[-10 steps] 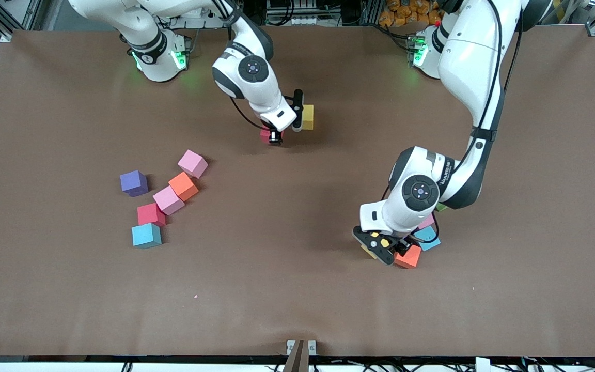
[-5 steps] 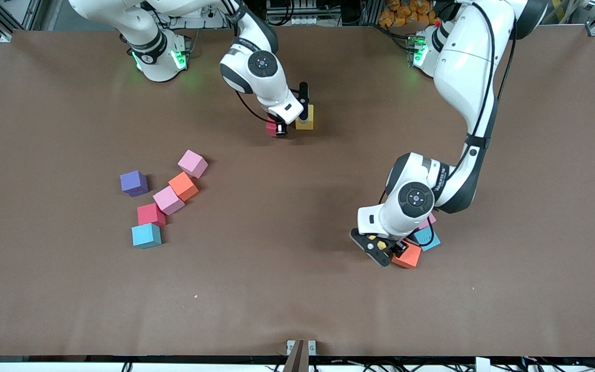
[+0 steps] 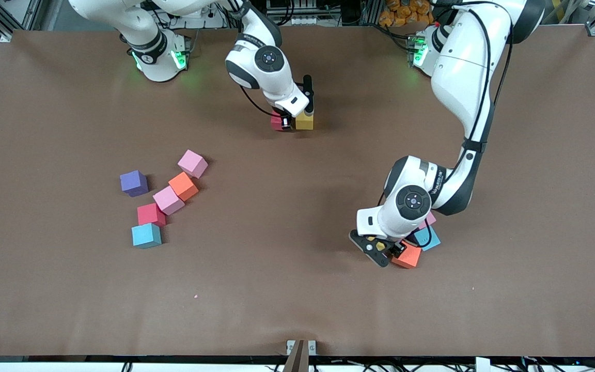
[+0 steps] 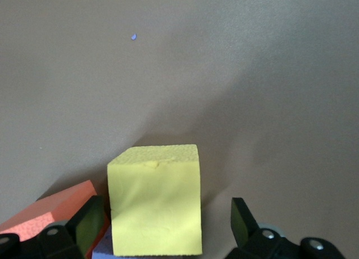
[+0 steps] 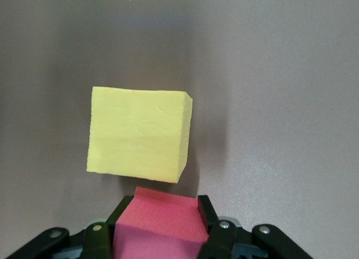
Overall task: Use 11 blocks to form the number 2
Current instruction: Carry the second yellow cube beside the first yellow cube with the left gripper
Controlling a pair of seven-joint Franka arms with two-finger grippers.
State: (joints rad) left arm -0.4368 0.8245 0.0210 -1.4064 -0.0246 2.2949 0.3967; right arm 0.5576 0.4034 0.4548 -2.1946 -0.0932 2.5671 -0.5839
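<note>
Right gripper (image 5: 162,236) clamped on red foam cube (image 5: 161,222), beside yellow foam cube (image 3: 304,121) on brown table (image 3: 297,289). Left gripper (image 4: 162,228) jaws wide, straddling another yellow foam cube (image 4: 156,211), not gripping.

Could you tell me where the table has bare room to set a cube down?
Bare tabletop lies between the six-cube cluster and the left claw; the strip along the front edge is bare too. Crowded: around the left claw's cubes and the yellow cube.

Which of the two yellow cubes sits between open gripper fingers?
The yellow cube under the left gripper, by the orange cube; its fingers stand open around it. The other yellow cube lies free beside the right gripper's red cube.
</note>
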